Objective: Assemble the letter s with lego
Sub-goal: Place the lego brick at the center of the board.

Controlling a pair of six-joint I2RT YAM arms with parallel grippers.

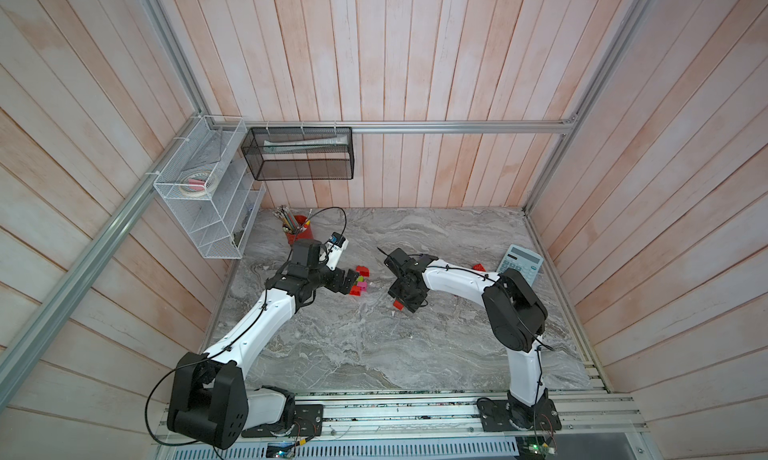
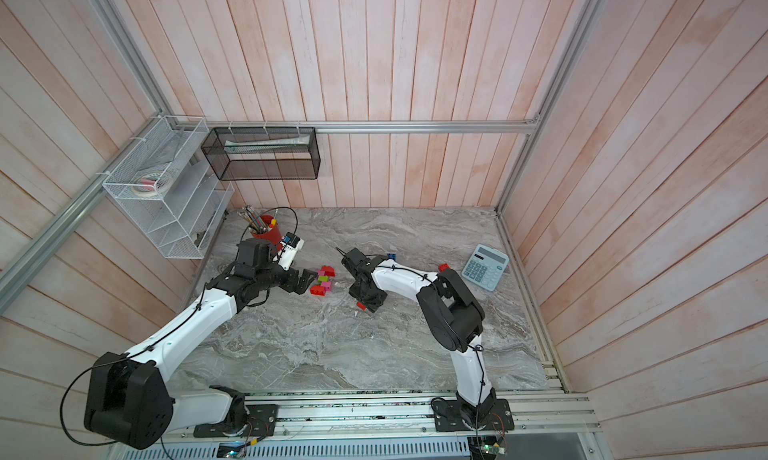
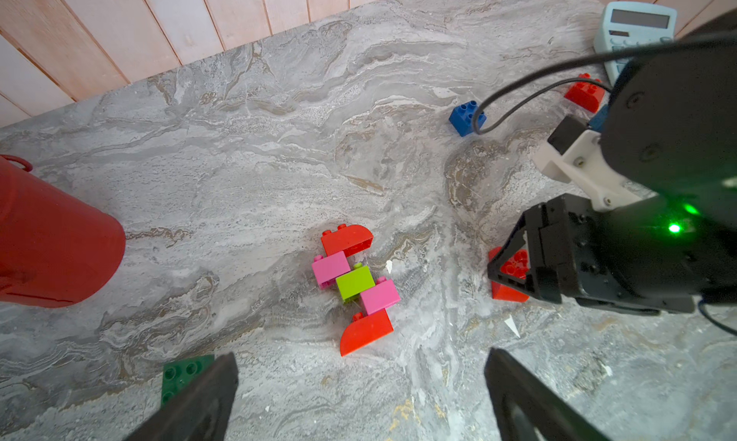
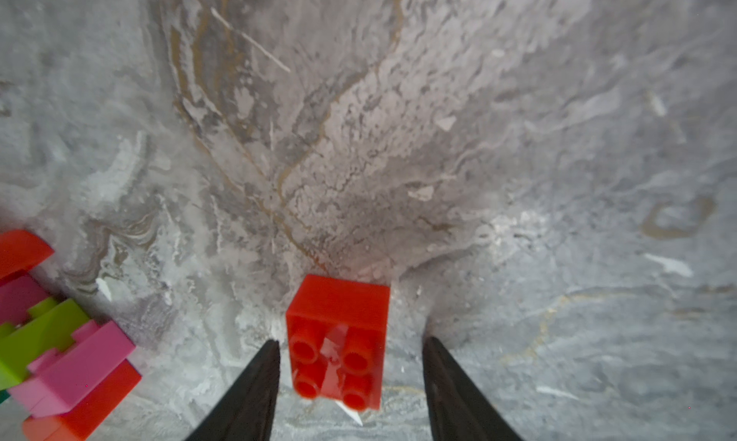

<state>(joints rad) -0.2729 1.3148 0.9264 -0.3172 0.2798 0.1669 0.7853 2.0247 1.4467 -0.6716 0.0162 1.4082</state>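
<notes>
I'm probably fetching a red brick point(image 4: 339, 311) for the unfinished S point(image 3: 355, 283). My right fingers point(image 4: 251, 395) are standing apart, the brick lying on the surface point(image 4: 518, 140) between them, seemingly ungripped. My left fingers point(image 3: 203, 399) are hanging wide apart beside the S. Next I'm needing a square pinch, then a carry over

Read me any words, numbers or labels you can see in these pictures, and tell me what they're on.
No text can be read.
On the calculator: key markings too small, display illegible.
On the blue sticker atop the left wrist camera: blurred.
On the red brick: no lettering visible on its studs.
</notes>
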